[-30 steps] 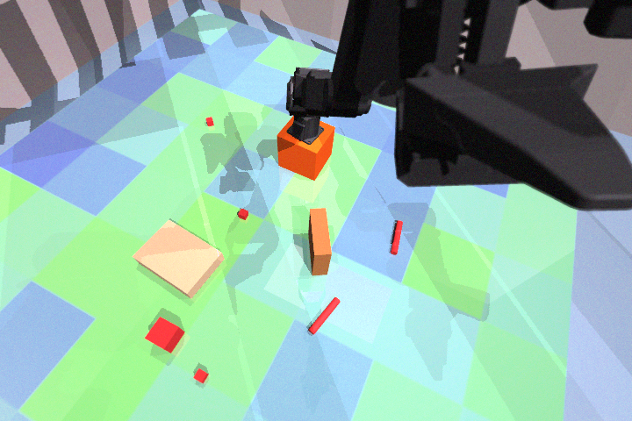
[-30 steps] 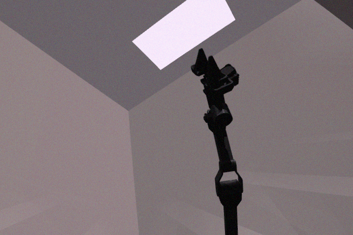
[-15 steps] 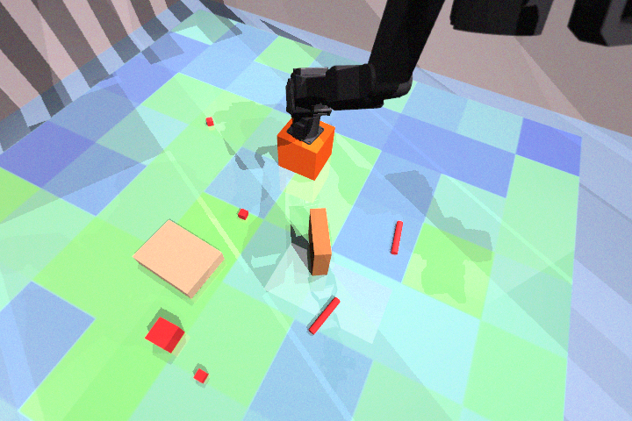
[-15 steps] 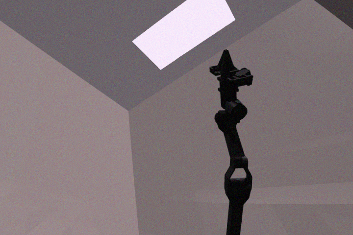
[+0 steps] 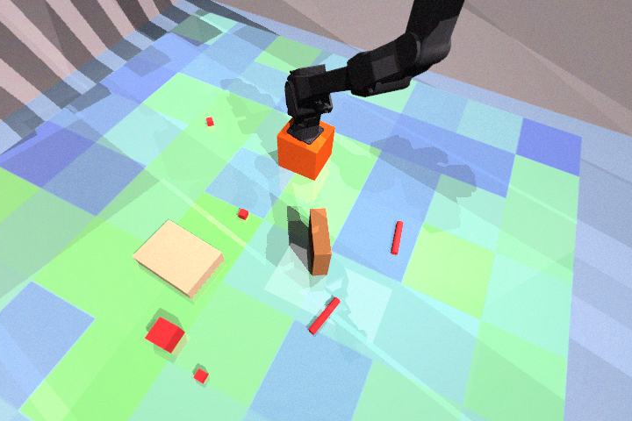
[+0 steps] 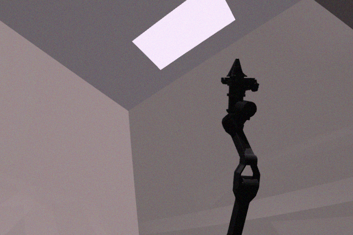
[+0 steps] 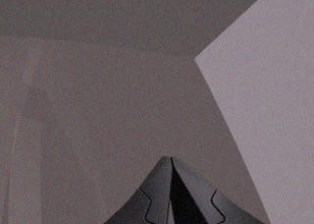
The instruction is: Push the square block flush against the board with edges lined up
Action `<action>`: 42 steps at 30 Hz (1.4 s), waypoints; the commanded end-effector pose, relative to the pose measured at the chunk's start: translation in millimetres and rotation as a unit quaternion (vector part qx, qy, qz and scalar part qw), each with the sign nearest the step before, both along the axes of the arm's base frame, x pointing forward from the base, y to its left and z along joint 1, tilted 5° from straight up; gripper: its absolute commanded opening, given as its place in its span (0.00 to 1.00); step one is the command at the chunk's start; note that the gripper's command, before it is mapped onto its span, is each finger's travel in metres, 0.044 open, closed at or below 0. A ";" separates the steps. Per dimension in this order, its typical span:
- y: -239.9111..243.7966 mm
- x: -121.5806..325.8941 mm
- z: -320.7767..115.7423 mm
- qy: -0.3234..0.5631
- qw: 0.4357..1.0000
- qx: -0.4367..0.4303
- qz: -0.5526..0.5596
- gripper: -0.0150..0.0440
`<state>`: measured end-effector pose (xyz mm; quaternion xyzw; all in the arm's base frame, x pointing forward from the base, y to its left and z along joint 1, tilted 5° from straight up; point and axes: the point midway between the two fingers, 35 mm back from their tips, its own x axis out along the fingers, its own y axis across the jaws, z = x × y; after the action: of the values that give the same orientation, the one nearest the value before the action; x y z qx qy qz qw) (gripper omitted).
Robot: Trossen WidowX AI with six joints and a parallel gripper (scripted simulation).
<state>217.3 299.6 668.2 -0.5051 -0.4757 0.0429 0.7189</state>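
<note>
From the left in the top view, a pale tan, smooth rectangular slab lies flat on the blue and green patchwork surface. A plain red block sits near it, apart from it. Three tiny red cubes follow: one near the red block, one well beyond the slab, one between slab and arm. Next comes a boxy orange pedestal under the black jointed arm. In front of it a narrow brown board stands on its long edge, touching neither the slab nor the red block. Two slim red rods finish the row, one slanting near the board, the other farther right. The gripper points upward in the exterior view, well apart from these pieces, its tapered fingers closed together on nothing.
</note>
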 end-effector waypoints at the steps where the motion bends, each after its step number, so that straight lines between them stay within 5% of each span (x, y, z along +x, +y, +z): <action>1: -13.8 -37.3 19.7 -0.048 0.999 0.020 0.018 0.25; 16: -74.3 -130.9 65.9 -0.156 0.981 0.110 0.040 0.25; 42: -228.4 -192.5 92.9 -0.187 0.928 0.319 0.033 0.25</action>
<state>25.5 95.6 761.5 -0.2493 -0.6181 -0.1628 0.7276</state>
